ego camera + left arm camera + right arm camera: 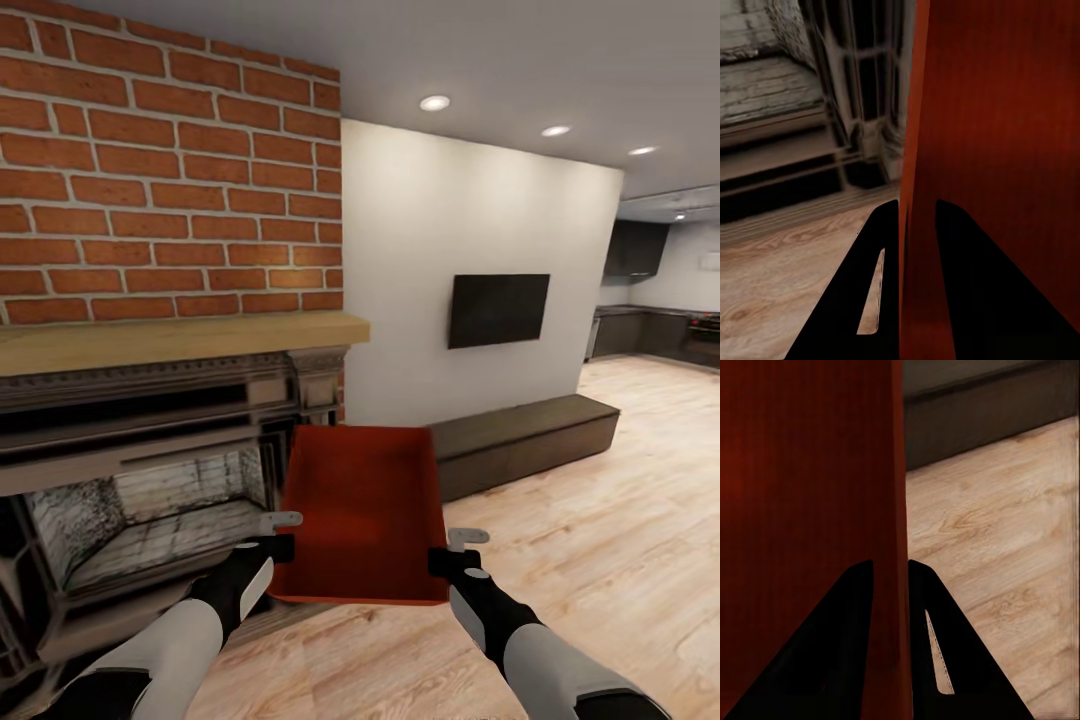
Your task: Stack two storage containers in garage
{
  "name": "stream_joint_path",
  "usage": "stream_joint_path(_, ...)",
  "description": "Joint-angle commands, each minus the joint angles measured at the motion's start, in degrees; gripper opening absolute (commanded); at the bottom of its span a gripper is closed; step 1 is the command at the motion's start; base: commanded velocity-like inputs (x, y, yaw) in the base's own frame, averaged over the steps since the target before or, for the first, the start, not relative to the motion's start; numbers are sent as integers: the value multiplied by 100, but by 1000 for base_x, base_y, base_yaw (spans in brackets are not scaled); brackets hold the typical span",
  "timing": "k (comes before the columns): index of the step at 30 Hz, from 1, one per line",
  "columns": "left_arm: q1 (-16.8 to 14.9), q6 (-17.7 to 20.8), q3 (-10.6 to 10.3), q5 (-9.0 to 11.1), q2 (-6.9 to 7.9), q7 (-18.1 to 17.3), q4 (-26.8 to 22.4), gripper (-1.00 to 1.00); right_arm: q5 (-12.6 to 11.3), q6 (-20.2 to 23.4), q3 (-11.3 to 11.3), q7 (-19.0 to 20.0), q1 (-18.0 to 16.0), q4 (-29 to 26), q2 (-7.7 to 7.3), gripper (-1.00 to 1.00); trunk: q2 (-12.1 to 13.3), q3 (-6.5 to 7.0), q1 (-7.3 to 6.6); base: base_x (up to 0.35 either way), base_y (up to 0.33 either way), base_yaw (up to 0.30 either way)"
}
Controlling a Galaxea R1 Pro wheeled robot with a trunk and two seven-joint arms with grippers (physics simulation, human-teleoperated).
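Light wood flooring (pixel 600 520) spreads toward the brick fireplace (pixel 160 200) at ten o'clock and wall TV (pixel 498 309) at one o'clock. One red bin (pixel 365 510) hangs at centre, left gripper (pixel 283 533) and right gripper (pixel 457 551) each pinching a side wall.

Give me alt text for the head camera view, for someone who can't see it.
Both grippers, left and right, clamp opposite side walls of a red-orange storage container, held above the light wood floor beside a brick fireplace, with a wall TV beyond.
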Motion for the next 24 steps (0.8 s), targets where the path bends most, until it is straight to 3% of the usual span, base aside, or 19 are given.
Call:
stream_joint_path(1,-1,-39,64,-138,59,53,-35,-100,-67,-4,-14,-65,-1,21,-26,-100,-5,0,2,0,0,-283)
stream_joint_path(24,-1,-39,64,-138,59,56,-35,-100,-68,22,-20,-65,-1,21,-14,-100,-5,20,2,0,0,-286)
